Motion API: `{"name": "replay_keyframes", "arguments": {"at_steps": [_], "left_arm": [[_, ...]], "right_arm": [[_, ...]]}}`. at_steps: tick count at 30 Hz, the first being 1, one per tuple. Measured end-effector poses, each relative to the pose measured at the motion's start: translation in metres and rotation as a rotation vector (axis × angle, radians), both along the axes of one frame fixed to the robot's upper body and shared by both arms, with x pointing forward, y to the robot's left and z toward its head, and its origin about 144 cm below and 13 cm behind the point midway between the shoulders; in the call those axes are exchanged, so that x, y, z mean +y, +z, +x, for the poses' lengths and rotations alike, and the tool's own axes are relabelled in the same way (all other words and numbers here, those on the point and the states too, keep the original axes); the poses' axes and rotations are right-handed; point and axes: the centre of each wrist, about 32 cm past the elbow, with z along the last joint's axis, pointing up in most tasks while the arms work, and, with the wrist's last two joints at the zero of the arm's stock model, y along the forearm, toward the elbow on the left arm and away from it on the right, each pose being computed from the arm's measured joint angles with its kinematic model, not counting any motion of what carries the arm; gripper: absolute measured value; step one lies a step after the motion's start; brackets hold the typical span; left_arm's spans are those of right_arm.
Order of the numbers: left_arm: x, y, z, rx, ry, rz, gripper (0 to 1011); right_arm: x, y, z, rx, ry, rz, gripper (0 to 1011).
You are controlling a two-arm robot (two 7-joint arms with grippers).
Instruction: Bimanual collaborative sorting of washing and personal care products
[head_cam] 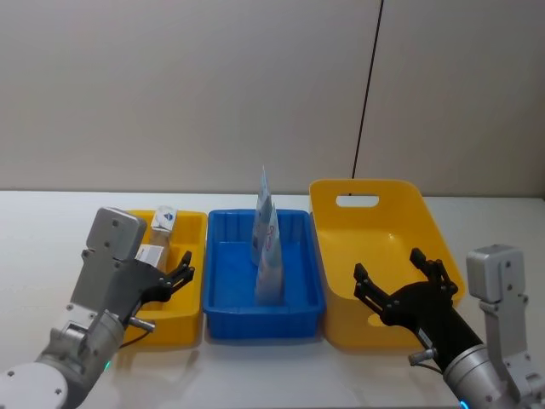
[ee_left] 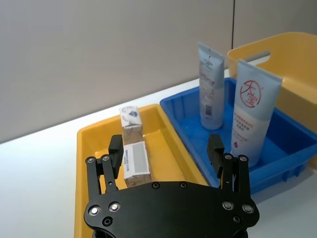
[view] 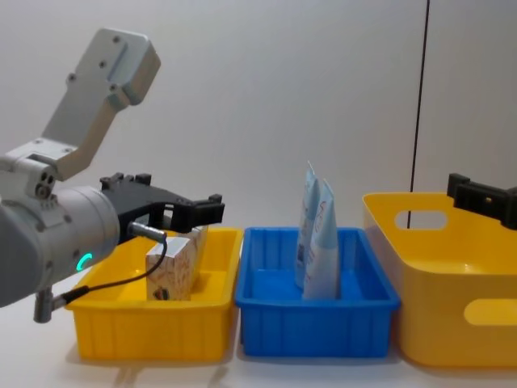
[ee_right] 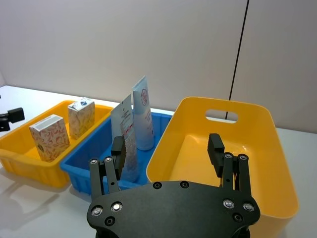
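Note:
Two small cartons stand in the small yellow bin (head_cam: 174,322) on the left: a white one with red floral print (ee_right: 49,137) and a beige-patterned one (ee_right: 81,117). Two pale blue-white squeeze tubes with red lettering (head_cam: 271,260) (ee_left: 252,114) stand upright in the blue bin (head_cam: 264,324) in the middle. My left gripper (head_cam: 183,274) (ee_left: 166,148) hovers open over the small yellow bin, close above the near carton (ee_left: 136,158), holding nothing. On the right, my right gripper (head_cam: 390,268) (ee_right: 166,144) is open above the large yellow basket (head_cam: 341,217), with nothing between its fingers.
The three containers stand side by side on a white table (head_cam: 51,221), with a plain wall behind. The large yellow basket (ee_right: 277,163) has a handle slot in its far wall and holds nothing. A dark seam (head_cam: 368,94) runs down the wall behind it.

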Motion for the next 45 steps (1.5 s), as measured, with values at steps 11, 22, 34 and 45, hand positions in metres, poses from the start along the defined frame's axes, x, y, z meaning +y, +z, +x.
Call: {"name": "replay_keyframes", "arguments": {"at_steps": [11,22,34,45], "left_arm": [[-0.005,0.000,0.006,0.082,0.064,0.040,1001],[-0.006,-0.001,0.017,0.156,0.101,0.076,1001],[-0.003,-0.004,0.034,0.203,0.112,0.077,1001],[0.000,-0.011,0.050,0.237,0.119,0.052,1001]], "right_arm": [[0.000,0.000,0.000,0.000,0.000,0.000,1000],[0.000,0.000,0.000,0.000,0.000,0.000,1000],[0.000,0.000,0.000,0.000,0.000,0.000,1000],[0.000,0.000,0.000,0.000,0.000,0.000,1000]]}}
